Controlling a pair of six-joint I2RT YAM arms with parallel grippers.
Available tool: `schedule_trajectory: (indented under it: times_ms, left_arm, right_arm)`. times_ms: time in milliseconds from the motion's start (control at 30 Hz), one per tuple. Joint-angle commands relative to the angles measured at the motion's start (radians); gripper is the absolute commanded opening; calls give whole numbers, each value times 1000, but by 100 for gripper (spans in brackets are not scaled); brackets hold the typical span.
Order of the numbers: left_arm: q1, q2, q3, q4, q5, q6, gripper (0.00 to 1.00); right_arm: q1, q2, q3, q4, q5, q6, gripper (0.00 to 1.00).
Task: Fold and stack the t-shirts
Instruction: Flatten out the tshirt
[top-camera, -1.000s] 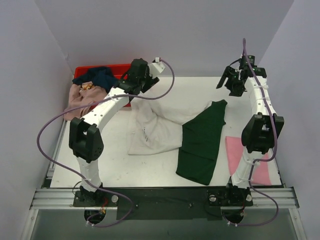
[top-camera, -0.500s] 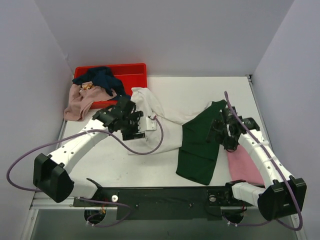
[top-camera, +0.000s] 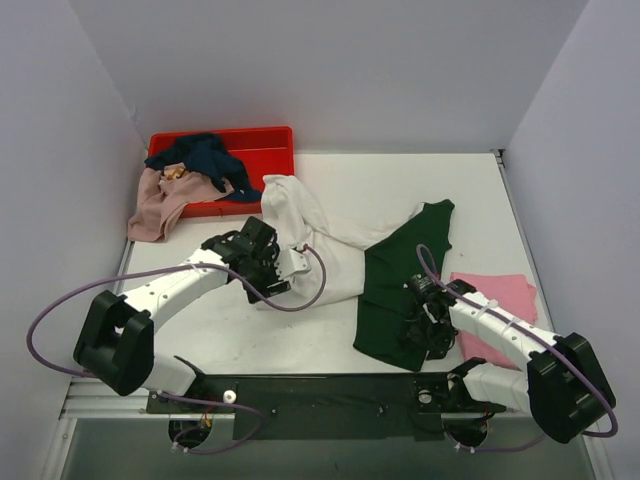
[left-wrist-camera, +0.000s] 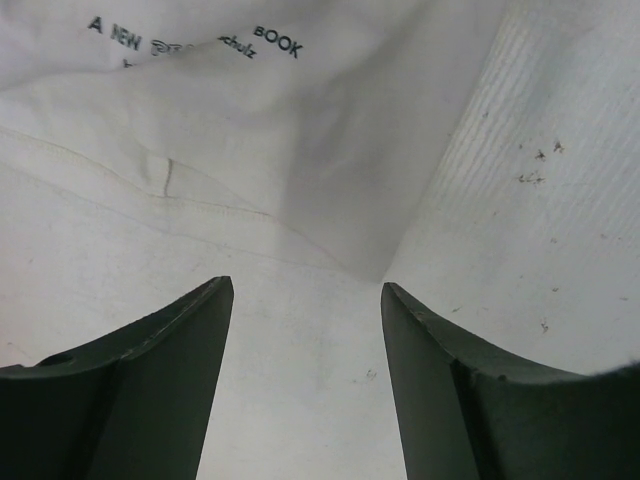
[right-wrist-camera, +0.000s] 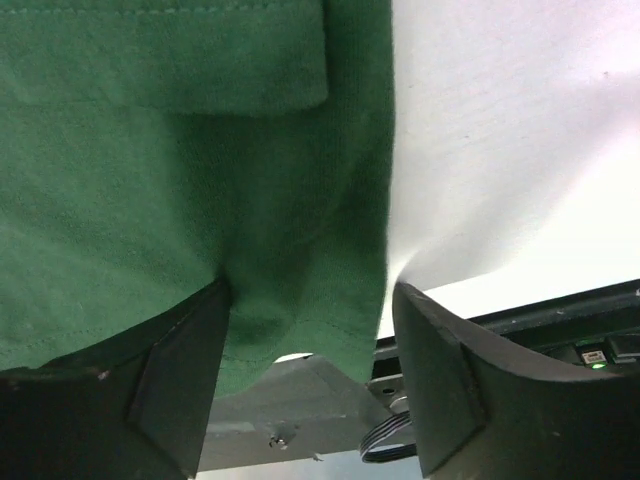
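Left gripper (left-wrist-camera: 305, 285) is hanging released, jaws spread, just above the hem corner of the white-and-green t-shirt (top-camera: 330, 250) lying on the table (top-camera: 300, 335). Right gripper (right-wrist-camera: 312, 290), also released, is straddling its green near edge.

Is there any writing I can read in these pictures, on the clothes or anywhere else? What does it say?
"A NEW": black print on the white t-shirt, left wrist view.
"BOOK": same printed line, further right.
"schulz": small letters just before "BOOK", only roughly legible.
The outlined word between them and the cut-off line below: unreadable.
From above, the print is too small to read.
No other text shows.
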Motion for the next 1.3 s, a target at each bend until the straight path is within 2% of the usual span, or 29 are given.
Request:
schedule_trajectory:
  times_ms: [0,33,67,100,267,433,500,533,567,667,700,733,767,800,900,1033,1133,1267]
  left_arm:
    - [-14,-41,-44,14,42,75,73]
    - [-17,-48,-54,17,36,111,74]
    - [-24,-45,-70,23,33,130,76]
    - [-29,-45,-78,23,30,169,78]
    - [-72,-21,-139,110,28,248,87]
    - [-96,91,-172,239,-61,242,86]
    - [-93,128,-175,284,-104,233,67]
    - [-95,137,-172,284,-104,236,40]
    - [-90,146,-161,273,-128,239,0]
    - [-78,113,-121,253,-191,216,0]
    - [-64,93,-74,255,-213,204,0]
    - [-57,53,-46,247,-249,185,0]
    - [-41,35,36,233,-263,179,0]
    - [-37,1,81,203,-294,173,0]
    - [-32,-24,369,47,-374,150,0]
    - [-34,-37,674,-77,-473,148,0]
    - [-38,-64,822,-107,-556,191,0]
    - [-47,-97,914,-127,-625,227,0]
  right_arm:
    - [5,93,-82,207,-51,67,39]
    - [6,104,-76,214,-59,60,31]
    - [3,104,-69,209,-62,47,8]
    - [2,79,-53,183,-57,40,0]
    - [-24,-74,102,-4,13,-64,0]
    - [-118,-186,350,-199,12,-183,0]
    - [-185,-212,467,-252,-10,-251,0]
    - [-240,-217,505,-294,-20,-308,0]
    - [-273,-217,606,-314,-23,-359,0]
    - [-423,-176,890,-400,-40,-468,0]
    - [-487,-159,939,-408,-68,-512,0]
    - [-509,-131,1048,-420,-88,-529,0]
    - [-582,-117,1094,-423,-124,-558,0]
    - [-607,-84,1198,-432,-143,-571,0]
    - [-711,-16,1397,-440,-255,-600,0]
    - [-773,74,1622,-440,-351,-611,0]
    - [-793,113,1749,-441,-378,-612,0]
    - [-793,114,1807,-431,-398,-612,0]
